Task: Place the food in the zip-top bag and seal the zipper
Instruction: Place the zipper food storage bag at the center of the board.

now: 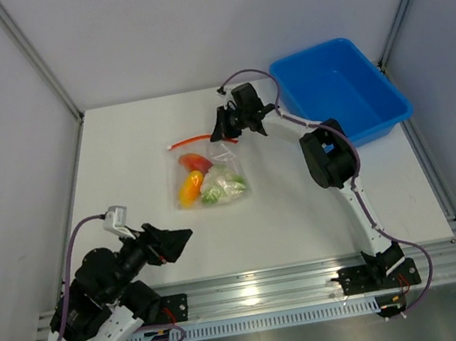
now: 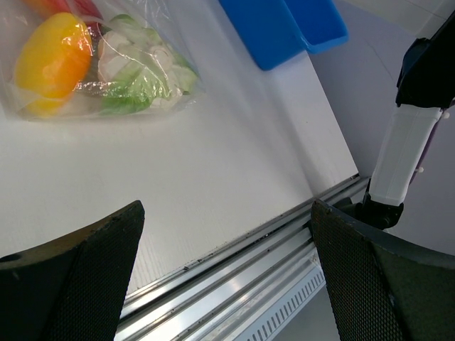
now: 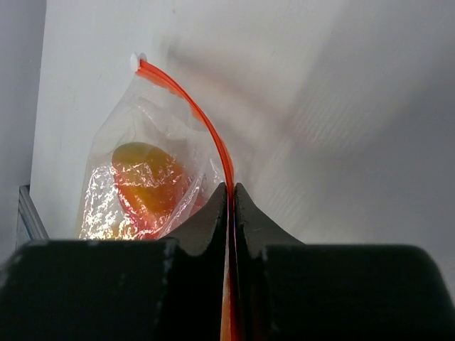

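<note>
Fingertips (image 3: 213,217) of the right hand (image 3: 229,193) are pinching the zipper (image 3: 192,105) at one end of the zip-top bag (image 1: 176,164), which is lying on the worktop (image 1: 306,210) with the food (image 1: 204,183) inside. Sealing is seemingly underway; the next move likely calls for opening and letting go of the zipper. The left hand (image 2: 224,213) is hanging wide, holding nothing.

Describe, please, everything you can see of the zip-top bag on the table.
The zip-top bag is small, clear, crinkly plastic, lying flat on the white table. Its orange-red zipper curves along the far edge, pinched at one end by the shut right gripper. Inside lie a yellow-orange piece, a red-orange piece and a white-and-green lump. Nothing else touches it; whether the mouth is sealed cannot be told.
</note>
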You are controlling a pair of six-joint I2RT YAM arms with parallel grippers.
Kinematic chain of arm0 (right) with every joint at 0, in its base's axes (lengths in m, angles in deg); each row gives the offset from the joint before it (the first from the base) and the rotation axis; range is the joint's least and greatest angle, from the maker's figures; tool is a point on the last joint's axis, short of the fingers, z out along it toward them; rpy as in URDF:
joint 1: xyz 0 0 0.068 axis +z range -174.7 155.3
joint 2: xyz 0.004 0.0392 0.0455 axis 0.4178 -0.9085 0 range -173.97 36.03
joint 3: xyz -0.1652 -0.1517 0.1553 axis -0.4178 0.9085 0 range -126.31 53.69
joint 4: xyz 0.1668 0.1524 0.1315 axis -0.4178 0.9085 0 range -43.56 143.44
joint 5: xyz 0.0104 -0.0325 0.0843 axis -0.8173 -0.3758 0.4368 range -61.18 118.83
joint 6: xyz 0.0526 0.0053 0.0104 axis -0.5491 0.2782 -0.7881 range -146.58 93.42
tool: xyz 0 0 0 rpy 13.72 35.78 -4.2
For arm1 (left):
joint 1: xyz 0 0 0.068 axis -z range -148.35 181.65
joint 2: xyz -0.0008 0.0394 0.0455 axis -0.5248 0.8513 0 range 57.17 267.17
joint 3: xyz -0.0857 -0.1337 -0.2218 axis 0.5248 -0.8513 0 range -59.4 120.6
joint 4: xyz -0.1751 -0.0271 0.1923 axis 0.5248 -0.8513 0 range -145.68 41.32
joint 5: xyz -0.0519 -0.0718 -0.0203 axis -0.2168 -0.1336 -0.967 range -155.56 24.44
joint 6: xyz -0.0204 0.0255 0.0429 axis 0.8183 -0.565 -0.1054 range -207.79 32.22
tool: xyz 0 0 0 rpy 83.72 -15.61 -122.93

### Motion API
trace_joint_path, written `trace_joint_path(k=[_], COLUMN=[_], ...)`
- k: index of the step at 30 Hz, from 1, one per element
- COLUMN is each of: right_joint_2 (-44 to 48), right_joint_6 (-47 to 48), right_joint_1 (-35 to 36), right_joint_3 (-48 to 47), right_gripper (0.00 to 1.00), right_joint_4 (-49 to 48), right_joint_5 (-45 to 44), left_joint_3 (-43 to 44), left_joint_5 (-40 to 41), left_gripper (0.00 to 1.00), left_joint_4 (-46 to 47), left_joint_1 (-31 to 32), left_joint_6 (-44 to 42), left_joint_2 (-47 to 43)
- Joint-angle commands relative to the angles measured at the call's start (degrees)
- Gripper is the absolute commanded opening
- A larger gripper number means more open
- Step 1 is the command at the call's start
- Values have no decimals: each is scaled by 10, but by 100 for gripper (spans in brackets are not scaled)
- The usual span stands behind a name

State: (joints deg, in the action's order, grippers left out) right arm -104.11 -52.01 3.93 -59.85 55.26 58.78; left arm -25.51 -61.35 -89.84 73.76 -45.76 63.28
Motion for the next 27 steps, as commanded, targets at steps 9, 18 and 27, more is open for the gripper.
trace_joint_path(k=[9,18,27], right_joint_2=[29,174,543], right_joint_6=[100,136,95], right_joint_1=[-15,-39,-8], right_joint_3=[-130,-37,423], right_gripper=[50,98,98], right_joint_4=[117,192,88], right_joint_5=[-56,-127,-197], left_joint_3=[23,1,-57], left_joint_5=[-17,-38,-89], left_gripper=[99,100,100], left_joint_4=[34,88,208], left_joint_1=[2,2,-1], left_joint_6=[-3,5,20], left_joint_2=[49,83,155])
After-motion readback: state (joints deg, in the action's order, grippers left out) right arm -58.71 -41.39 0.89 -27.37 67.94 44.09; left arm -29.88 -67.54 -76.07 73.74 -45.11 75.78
